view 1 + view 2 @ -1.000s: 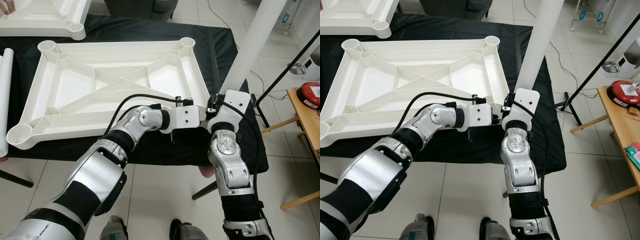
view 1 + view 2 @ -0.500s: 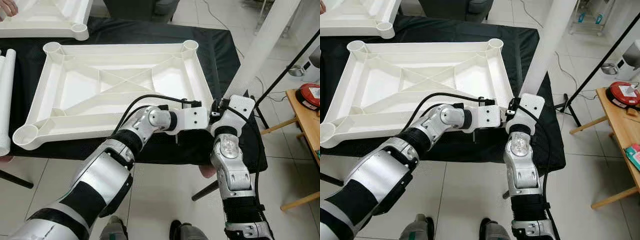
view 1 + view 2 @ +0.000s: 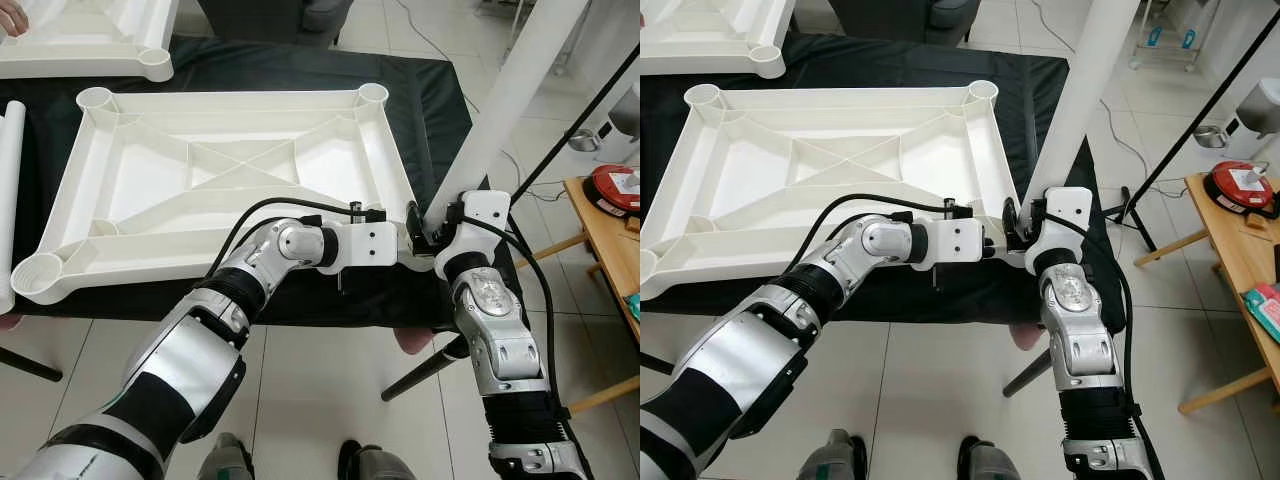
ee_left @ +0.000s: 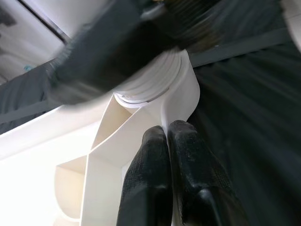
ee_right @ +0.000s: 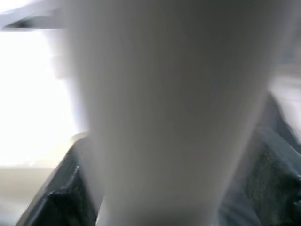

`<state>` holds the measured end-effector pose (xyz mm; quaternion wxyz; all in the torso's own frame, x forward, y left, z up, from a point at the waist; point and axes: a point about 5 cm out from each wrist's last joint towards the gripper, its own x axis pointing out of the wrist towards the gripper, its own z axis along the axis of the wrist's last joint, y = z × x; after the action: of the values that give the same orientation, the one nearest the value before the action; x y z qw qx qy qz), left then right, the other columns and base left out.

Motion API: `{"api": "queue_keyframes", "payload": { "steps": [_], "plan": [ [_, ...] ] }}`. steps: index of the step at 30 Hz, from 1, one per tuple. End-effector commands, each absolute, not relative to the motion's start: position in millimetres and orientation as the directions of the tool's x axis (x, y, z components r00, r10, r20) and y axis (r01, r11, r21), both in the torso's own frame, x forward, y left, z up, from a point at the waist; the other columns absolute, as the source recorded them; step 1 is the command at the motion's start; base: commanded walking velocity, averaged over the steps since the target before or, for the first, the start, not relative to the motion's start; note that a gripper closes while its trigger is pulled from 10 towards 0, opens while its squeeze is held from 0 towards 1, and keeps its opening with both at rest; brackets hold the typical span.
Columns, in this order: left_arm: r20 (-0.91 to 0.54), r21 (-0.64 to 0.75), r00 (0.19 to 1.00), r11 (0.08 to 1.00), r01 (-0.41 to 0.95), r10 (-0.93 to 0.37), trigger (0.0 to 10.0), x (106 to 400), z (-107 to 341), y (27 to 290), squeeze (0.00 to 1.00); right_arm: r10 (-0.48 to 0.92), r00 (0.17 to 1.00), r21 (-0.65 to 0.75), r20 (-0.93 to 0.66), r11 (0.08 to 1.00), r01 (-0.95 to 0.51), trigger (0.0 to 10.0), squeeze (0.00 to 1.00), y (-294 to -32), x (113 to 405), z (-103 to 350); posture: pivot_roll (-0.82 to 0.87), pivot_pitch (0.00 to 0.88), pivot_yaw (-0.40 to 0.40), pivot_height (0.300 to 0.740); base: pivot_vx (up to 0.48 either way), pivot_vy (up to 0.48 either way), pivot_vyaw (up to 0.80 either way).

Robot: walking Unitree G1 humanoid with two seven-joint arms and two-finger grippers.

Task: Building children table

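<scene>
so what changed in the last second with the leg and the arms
The right gripper opened its fingers around the white leg at the tabletop's near right corner. The left gripper stayed pinched on that corner. The tabletop did not move.

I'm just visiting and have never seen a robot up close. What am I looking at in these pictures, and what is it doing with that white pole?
It is a humanoid robot seen through its own cameras. The two wide pictures come from its head, looking down at its silver arms and feet. The two close-ups come from cameras on its wrists.

On the black cloth lies a white table top, upside down, with a round socket at each corner. Another white table top lies beyond it.

The right gripper has its fingers open around a long white table leg, its lower end at the near right corner socket. The left gripper has its fingers pressed together on the table top's rim beside that socket, likely to steady it.

A wooden side table stands to the right.
</scene>
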<state>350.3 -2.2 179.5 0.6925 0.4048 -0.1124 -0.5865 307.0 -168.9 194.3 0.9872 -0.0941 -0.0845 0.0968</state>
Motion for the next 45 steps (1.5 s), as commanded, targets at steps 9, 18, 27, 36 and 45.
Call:
{"api": "queue_keyframes", "payload": {
  "steps": [9, 18, 27, 36, 45],
  "plan": [
    [-0.462, 0.645, 0.033, -0.310, 0.699, -0.886, 0.0, 331, 169, 18, 0.00, 0.646, 0.762, -0.276, 0.046, 0.741, -0.611, 10.0, 0.00, -162, 293, 210, 0.11, 0.150, -0.015, 0.740, 0.000, 0.000, 0.00],
    [-0.455, 0.645, 0.017, -0.316, 0.695, -0.891, 0.0, 328, 169, 23, 0.00, 0.763, 0.644, -0.191, -0.051, 0.626, -0.756, 0.0, 0.00, -158, 300, 196, 0.13, 0.152, -0.027, 0.740, 0.000, 0.000, 0.00],
    [-0.436, 0.621, -0.001, -0.302, 0.723, -0.900, 0.0, 329, 175, 21, 0.00, 0.602, 0.790, -0.169, -0.117, 0.771, -0.613, 0.0, 0.00, -161, 312, 171, 0.14, 0.159, -0.027, 0.740, 0.000, 0.000, 0.00],
    [-0.408, 0.593, -0.022, -0.283, 0.754, -0.913, 0.0, 331, 183, 10, 0.00, 0.273, 0.957, -0.140, -0.100, 0.948, -0.285, 0.0, 0.00, -165, 322, 157, 0.14, 0.163, -0.022, 0.740, 0.000, 0.000, 0.00],
    [-0.377, 0.593, -0.040, -0.274, 0.757, -0.925, 0.0, 332, 197, -9, 0.00, -0.212, 0.976, -0.087, -0.053, 0.975, 0.207, 0.0, 0.00, -161, 316, 147, 0.13, 0.164, -0.018, 0.740, 0.000, 0.000, 0.00]
  ]
}}
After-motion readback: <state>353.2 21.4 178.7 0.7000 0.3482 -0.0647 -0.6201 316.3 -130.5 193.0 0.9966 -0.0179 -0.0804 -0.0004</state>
